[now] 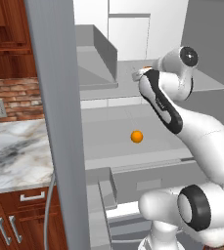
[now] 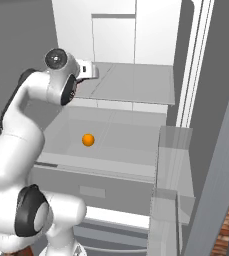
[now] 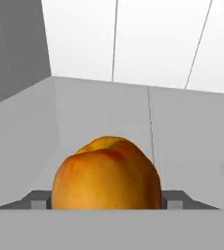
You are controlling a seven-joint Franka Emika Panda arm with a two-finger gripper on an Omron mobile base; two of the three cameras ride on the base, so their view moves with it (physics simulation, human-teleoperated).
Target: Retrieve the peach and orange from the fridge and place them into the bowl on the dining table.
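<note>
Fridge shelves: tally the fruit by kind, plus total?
Peach: 1, on the upper shelf, between the fingertips of the hand.
Orange: 1, alone on the lower shelf.
Total: 2 fruits in the fridge.

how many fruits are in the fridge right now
2: the orange on the lower shelf, and the peach on the upper shelf between the pincer tips. Others may be hidden.
</note>
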